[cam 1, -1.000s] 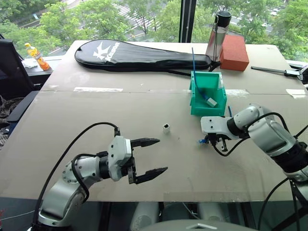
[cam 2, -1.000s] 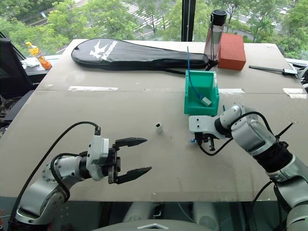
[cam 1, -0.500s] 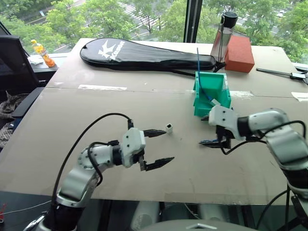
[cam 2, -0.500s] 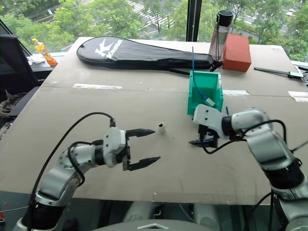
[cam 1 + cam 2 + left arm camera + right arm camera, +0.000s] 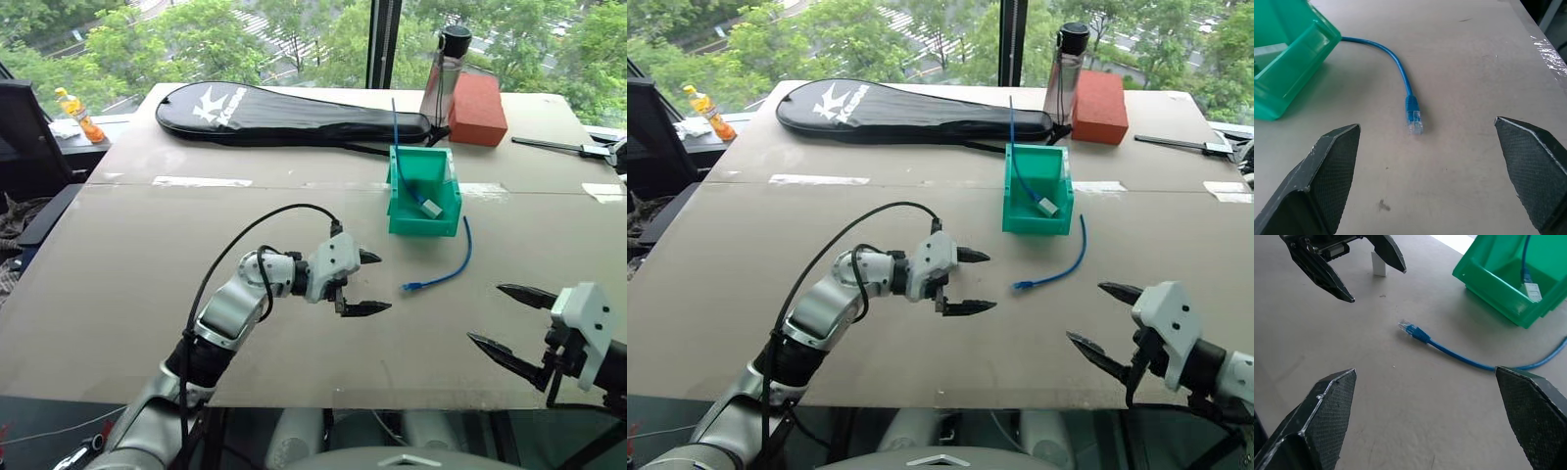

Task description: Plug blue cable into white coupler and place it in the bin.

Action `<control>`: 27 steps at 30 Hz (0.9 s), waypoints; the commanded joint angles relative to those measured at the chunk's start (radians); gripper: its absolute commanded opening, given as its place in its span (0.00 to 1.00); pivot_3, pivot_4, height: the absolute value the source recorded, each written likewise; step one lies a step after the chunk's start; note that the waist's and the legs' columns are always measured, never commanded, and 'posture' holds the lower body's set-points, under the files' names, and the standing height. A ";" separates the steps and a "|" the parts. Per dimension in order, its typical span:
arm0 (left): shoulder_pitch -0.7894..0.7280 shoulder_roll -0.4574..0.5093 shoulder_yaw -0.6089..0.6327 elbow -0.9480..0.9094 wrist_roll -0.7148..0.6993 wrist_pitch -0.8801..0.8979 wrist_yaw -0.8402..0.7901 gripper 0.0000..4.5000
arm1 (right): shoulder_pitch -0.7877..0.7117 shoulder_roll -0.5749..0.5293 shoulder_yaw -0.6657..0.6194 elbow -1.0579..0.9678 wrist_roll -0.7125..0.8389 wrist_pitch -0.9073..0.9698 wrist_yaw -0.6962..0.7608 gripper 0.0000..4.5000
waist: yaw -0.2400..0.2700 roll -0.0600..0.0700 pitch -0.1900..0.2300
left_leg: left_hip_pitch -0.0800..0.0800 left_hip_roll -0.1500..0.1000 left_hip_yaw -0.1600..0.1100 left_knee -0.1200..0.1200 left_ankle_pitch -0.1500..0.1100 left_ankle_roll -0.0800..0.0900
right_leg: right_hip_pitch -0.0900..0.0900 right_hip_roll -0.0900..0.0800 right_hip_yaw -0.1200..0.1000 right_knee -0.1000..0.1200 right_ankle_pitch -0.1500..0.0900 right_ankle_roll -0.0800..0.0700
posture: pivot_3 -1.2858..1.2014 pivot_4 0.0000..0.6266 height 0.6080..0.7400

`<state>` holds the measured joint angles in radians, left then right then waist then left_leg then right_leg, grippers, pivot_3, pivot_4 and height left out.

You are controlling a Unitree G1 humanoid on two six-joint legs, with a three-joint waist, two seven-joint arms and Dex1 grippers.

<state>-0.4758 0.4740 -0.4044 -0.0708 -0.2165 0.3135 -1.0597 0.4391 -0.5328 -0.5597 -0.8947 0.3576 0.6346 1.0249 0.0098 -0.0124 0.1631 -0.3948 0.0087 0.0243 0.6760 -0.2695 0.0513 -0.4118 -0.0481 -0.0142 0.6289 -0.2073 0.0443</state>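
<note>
The blue cable [image 5: 446,272] lies loose on the table in a curve, its clear plug [image 5: 1414,126] pointing toward my left gripper. My left gripper [image 5: 381,283] stands open just left of that plug, empty. The white coupler [image 5: 1379,263] stands upright close behind the left gripper's fingers [image 5: 1337,284]. The teal bin [image 5: 397,186] sits beyond the cable and holds another blue cable with a whitish block [image 5: 430,208]. My right gripper [image 5: 486,313] hovers open and empty near the table's front right edge, well short of the cable.
A black racket bag [image 5: 284,110] lies across the back of the table. A bottle [image 5: 444,86] and a red brick [image 5: 477,106] stand behind the bin. A tool [image 5: 573,147] lies at the far right, and an orange bottle [image 5: 75,114] stands at the far left.
My right gripper let go of the cable's plug end, opened and pulled back to the front right. My left gripper moved forward and right, up beside the coupler and the plug.
</note>
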 commanded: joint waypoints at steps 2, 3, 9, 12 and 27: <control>-0.078 -0.027 -0.054 0.045 0.074 0.005 -0.007 1.00 | 0.058 -0.001 -0.044 -0.037 0.038 -0.061 -0.050 0.99 | 0.005 0.000 0.000 | 0.000 0.000 0.000 0.000 0.000 0.000 | 0.000 0.000 0.000 0.000 0.000 0.000 | 0.52 0.24 1.00; -0.091 -0.034 -0.066 0.051 0.086 0.015 -0.008 1.00 | 0.072 -0.001 -0.047 -0.040 0.043 -0.066 -0.061 0.99 | 0.005 0.000 0.000 | 0.000 0.000 0.000 0.000 0.000 0.000 | 0.000 0.000 0.000 0.000 -0.001 -0.001 | 0.52 0.24 1.00; -0.127 -0.076 -0.085 0.075 0.123 0.042 0.006 1.00 | 0.146 0.001 -0.055 -0.057 0.070 -0.099 -0.106 0.99 | 0.006 0.000 0.000 | -0.002 0.000 -0.001 0.000 0.000 0.000 | 0.000 -0.001 0.000 -0.001 0.000 -0.001 | 0.52 0.24 1.00; -0.141 -0.097 -0.093 0.091 0.138 0.053 0.009 1.00 | 0.188 0.008 -0.061 -0.052 0.069 -0.126 -0.119 0.99 | 0.006 0.000 0.000 | -0.002 0.000 -0.001 0.000 0.000 0.000 | -0.001 -0.001 0.000 -0.001 0.000 0.000 | 0.52 0.24 1.00; -0.198 -0.135 -0.154 0.197 0.216 0.037 -0.030 0.43 | 0.278 0.018 -0.031 -0.093 0.088 -0.165 -0.218 1.00 | 0.007 0.000 0.000 | -0.002 0.000 -0.001 0.001 0.000 0.000 | 0.000 -0.001 0.000 -0.001 -0.002 -0.003 | 0.52 0.24 1.00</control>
<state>-0.6581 0.3478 -0.5542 0.1311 -0.0079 0.3651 -1.0796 0.7044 -0.5228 -0.5931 -0.9504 0.4344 0.4915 0.8188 0.0169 -0.0125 0.1630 -0.3973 0.0084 0.0233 0.6769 -0.2697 0.0516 -0.4123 -0.0489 -0.0141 0.6282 -0.2096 0.0412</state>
